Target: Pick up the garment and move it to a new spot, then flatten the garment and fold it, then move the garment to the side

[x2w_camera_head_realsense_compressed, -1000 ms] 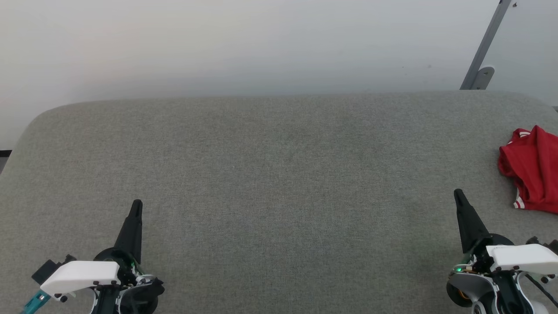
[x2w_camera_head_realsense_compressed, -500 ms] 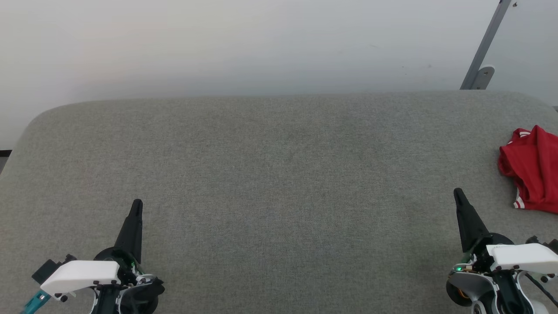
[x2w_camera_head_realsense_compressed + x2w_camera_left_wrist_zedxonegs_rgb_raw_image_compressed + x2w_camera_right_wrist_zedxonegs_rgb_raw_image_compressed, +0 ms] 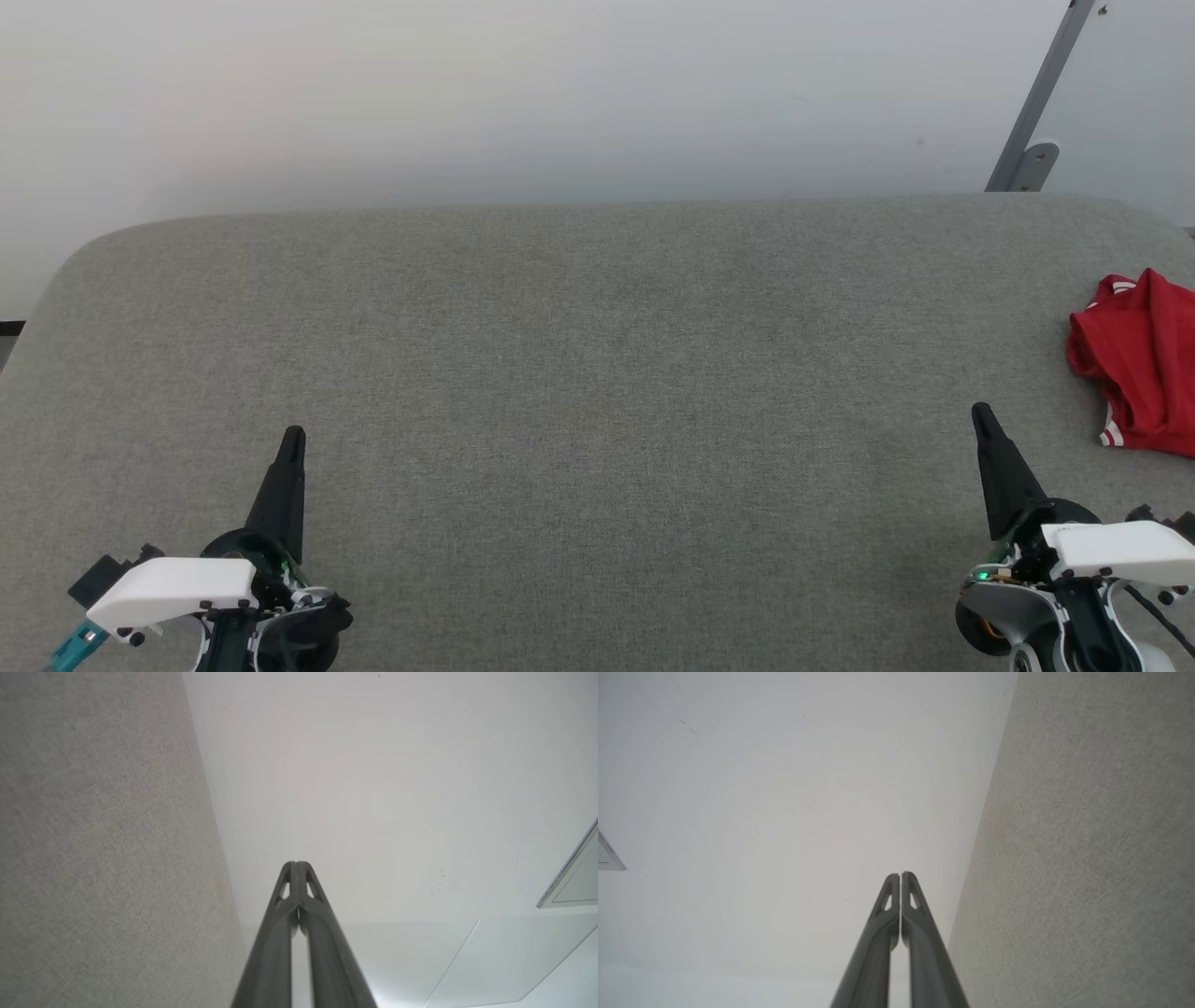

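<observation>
The garment [image 3: 1139,359], a red jersey with striped trim, lies crumpled at the right edge of the grey fabric surface [image 3: 597,373], partly cut off by the head view's edge. My right gripper [image 3: 980,413] is shut and empty, low at the right, a short way left of and nearer than the garment. At the lower left, far from the garment, my left gripper [image 3: 293,435] is also shut with nothing in it. Both wrist views show the fingers pressed together: left gripper [image 3: 295,864], right gripper [image 3: 900,875].
A pale wall [image 3: 560,93] rises behind the surface's far edge. A grey metal bracket [image 3: 1036,112] slants up at the back right. The surface's corners are rounded, and its left edge drops off near a dark strip [image 3: 9,329].
</observation>
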`<state>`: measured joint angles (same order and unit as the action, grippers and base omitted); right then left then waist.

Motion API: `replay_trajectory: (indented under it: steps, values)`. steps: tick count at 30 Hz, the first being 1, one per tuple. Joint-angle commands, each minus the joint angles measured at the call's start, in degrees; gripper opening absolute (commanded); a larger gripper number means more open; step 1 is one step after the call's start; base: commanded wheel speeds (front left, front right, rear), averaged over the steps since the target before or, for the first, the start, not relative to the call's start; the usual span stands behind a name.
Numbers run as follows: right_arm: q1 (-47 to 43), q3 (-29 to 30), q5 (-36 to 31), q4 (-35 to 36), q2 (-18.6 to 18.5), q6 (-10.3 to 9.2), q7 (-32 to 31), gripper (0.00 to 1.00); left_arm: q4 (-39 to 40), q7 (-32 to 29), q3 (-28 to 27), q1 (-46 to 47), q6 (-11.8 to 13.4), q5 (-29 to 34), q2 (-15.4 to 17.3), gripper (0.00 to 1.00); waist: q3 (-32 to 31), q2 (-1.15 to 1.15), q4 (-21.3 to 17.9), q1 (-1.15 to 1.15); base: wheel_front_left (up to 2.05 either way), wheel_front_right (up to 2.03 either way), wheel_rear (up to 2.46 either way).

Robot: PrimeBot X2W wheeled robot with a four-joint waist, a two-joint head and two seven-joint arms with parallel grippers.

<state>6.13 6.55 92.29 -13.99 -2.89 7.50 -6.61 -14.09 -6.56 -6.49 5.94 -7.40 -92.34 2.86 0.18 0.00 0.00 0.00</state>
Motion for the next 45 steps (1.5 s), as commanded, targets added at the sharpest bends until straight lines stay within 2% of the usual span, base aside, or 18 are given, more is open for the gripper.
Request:
replay_trajectory:
  steps: [1, 45]
  values:
    - [0.3, 0.0, 0.2, -0.1, 0.1, -0.02, -0.1, 0.0, 0.0, -0.2, -0.2, 0.7, -0.2, -0.1, 0.0, 0.0, 0.0, 0.0, 0.0, 0.0, 0.0, 0.0, 0.0]
    - [0.3, 0.0, 0.2, -0.1, 0.1, -0.02, -0.1, 0.0, 0.0, -0.2, -0.2, 0.7, -0.2, -0.1, 0.0, 0.0, 0.0, 0.0, 0.0, 0.0, 0.0, 0.0, 0.0]
